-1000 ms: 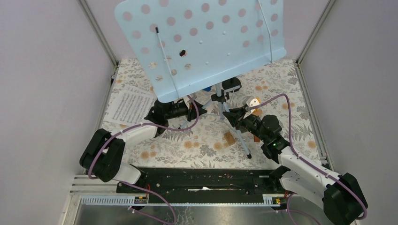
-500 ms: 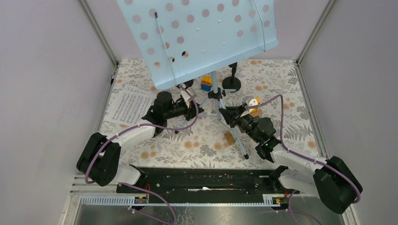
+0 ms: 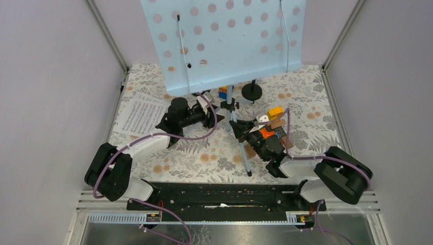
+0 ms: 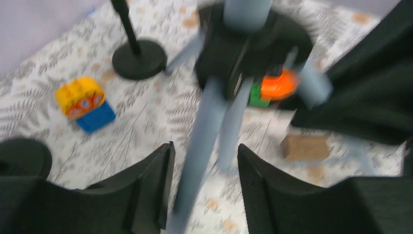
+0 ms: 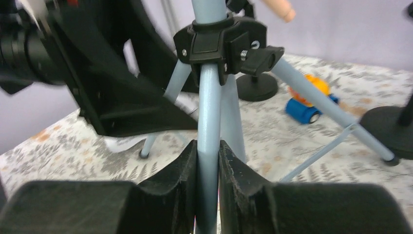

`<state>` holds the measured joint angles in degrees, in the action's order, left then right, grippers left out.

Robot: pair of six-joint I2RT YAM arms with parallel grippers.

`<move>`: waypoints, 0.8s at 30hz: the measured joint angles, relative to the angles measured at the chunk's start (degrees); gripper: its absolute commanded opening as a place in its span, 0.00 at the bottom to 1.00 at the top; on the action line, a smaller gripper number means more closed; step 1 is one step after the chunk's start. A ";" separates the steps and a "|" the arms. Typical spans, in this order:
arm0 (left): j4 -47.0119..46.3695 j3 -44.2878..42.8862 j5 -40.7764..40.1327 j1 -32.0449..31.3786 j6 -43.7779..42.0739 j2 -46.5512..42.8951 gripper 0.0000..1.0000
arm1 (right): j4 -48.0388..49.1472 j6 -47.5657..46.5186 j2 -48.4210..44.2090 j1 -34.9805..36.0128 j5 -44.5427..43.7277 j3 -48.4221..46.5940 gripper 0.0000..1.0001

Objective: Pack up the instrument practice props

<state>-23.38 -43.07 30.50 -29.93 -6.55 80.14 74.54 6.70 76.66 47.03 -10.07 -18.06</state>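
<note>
Music rack (image 3: 224, 41): light-blue perforated panel fills the upper centre of the top view and hides the back of the floral table cover (image 3: 214, 153); its pole drops to a black hub (image 5: 221, 41) where the tripod legs (image 5: 311, 95) splay. Right gripper (image 5: 208, 146) is clenched on one leg just below the hub. Left gripper (image 4: 203, 165) is released – a leg passes between its jaws with a gap on either side. Sheet-music pages (image 3: 140, 115) lie flat at centre left, beside the left arm; printed staves show, too small to read. One black round-based mic holder (image 3: 251, 92) stands upright behind the tripod, upper centre; a second round black base (image 5: 389, 131) sits at the right edge of the right wrist view. Scattered around the legs – a yellow-and-blue toy block (image 4: 83, 102), an orange-and-green block (image 4: 275, 87) behind the hub, a brown wooden block (image 4: 305, 146).
</note>
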 measured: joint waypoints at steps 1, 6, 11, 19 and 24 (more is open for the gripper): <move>-2.45 0.04 0.48 -0.52 0.92 -0.07 0.70 | 1.62 0.07 1.75 1.09 -0.35 -0.07 0.03; -7.85 0.59 2.14 -0.85 2.23 -2.27 0.90 | 11.02 0.39 9.81 7.43 -3.10 -1.38 0.04; -6.95 1.51 1.84 0.13 2.12 -4.00 0.93 | 18.16 -0.33 14.97 10.82 -9.57 -2.16 0.08; -8.22 5.33 0.44 0.22 2.91 -9.14 0.96 | 19.63 -2.45 16.57 13.62 -16.11 -3.10 0.32; -13.88 9.05 1.92 -1.62 7.02 -16.87 0.98 | 14.43 -1.68 15.93 15.45 -16.28 -1.57 0.53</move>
<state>-37.26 -34.02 32.42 -31.55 0.47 63.26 88.97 5.02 92.60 62.48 -26.35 -19.64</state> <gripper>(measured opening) 0.974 0.431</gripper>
